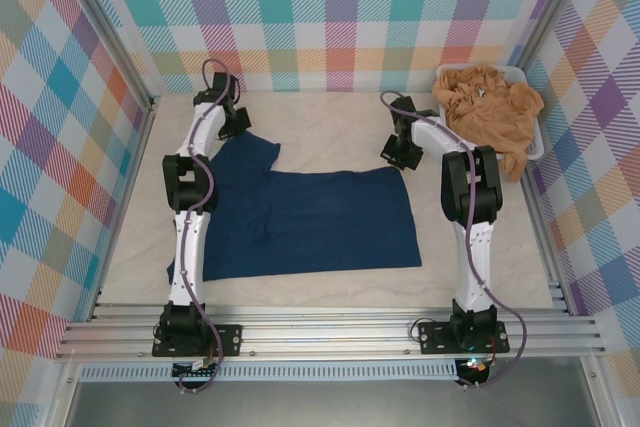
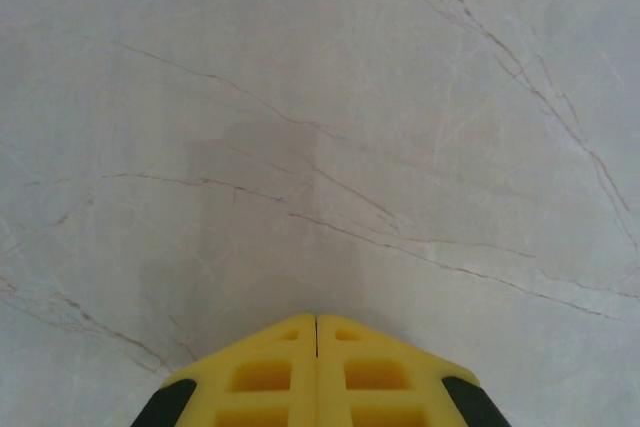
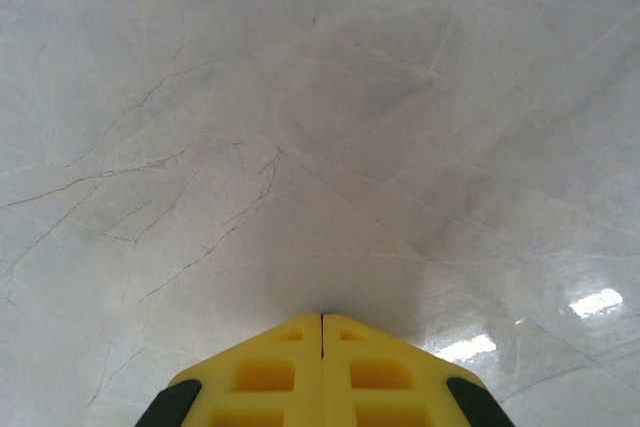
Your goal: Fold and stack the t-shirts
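A dark navy t-shirt (image 1: 310, 217) lies spread flat on the table, one sleeve pointing to the far left. My left gripper (image 1: 232, 125) holds that sleeve's far edge. In the left wrist view its yellow fingers (image 2: 280, 367) meet tip to tip, shut on the cloth, with bare marble beyond (image 2: 317, 317). My right gripper (image 1: 398, 152) sits at the shirt's far right corner, also shut on the cloth. Crumpled tan-orange t-shirts (image 1: 490, 112) fill a tub at the far right.
The white tub (image 1: 516, 70) stands against the right wall, with cloth hanging over its near edge. Checked walls close in the table on three sides. A strip of bare marble table (image 1: 330, 132) runs behind the navy shirt. Aluminium rails (image 1: 330, 332) cross the near edge.
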Controlling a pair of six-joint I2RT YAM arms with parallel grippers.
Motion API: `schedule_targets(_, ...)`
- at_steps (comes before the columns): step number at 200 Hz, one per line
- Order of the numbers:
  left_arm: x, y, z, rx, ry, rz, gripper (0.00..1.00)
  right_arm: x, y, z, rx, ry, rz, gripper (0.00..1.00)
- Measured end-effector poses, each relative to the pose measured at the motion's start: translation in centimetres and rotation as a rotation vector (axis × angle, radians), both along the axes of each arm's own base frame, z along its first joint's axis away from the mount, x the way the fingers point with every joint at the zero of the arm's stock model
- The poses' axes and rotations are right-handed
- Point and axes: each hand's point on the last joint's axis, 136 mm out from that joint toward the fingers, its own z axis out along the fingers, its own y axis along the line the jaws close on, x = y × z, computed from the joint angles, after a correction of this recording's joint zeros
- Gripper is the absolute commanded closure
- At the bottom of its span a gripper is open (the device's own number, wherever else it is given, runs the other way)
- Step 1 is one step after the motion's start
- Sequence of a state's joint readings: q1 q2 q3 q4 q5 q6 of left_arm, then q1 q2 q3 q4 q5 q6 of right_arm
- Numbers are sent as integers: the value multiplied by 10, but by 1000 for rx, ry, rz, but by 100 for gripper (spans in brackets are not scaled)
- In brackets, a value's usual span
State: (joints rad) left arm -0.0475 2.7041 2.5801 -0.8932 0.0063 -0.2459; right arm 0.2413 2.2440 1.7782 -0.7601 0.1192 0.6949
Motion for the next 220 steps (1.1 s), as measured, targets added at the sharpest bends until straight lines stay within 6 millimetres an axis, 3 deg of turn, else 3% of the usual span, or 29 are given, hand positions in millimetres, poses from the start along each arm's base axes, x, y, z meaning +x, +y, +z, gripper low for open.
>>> schedule_targets(67,21,-28,44,-44,-133,-32,100,8,-10,16,7,-32,-23,100)
schedule_targets(96,20,-28,76,-43,-176,-34,100,19,-15,28,14,-62,-37,100)
schedule_targets(136,14,-29,128,-44,-248,-43,100,20,-20,30,27,-64,-39,100)
schedule_targets(172,-13,-27,158,-34,-240,-60,100,21,-8,36,84,-69,11,100)
schedule_targets(220,-81,-21,154,-23,-132,-68,100,3,3,53,155,-67,63,100)
